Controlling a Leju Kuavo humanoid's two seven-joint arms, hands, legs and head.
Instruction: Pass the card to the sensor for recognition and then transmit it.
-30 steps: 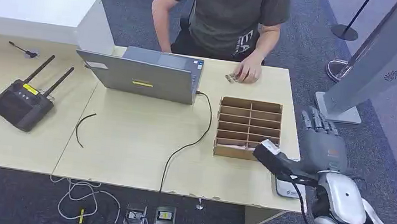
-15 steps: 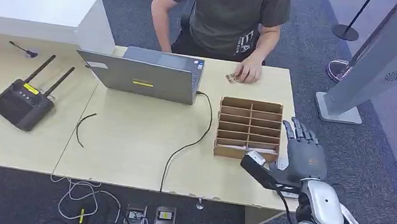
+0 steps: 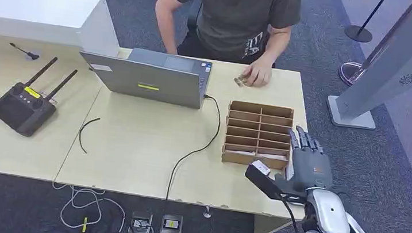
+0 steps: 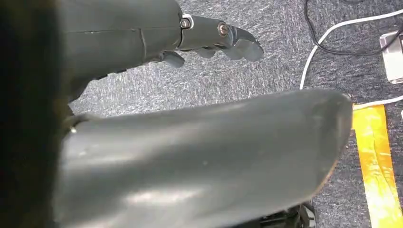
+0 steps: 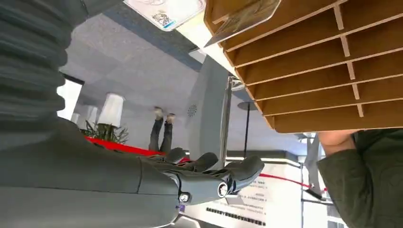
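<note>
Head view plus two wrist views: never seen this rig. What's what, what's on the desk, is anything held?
It is a humanoid robot with two silver arms ending in many-fingered hands. The wide picture is from its head, looking down at a desk. The right hand hovers open at the desk's right edge, beside a cardboard slotted box, holding nothing. The right wrist camera, turned upside down, shows the same box from close by and a white sensor lying next to it. The left wrist camera looks down at carpet; the left hand holds nothing. Also on the desk: a laptop, a black box with two antennas, cables. A person sits opposite.
</note>
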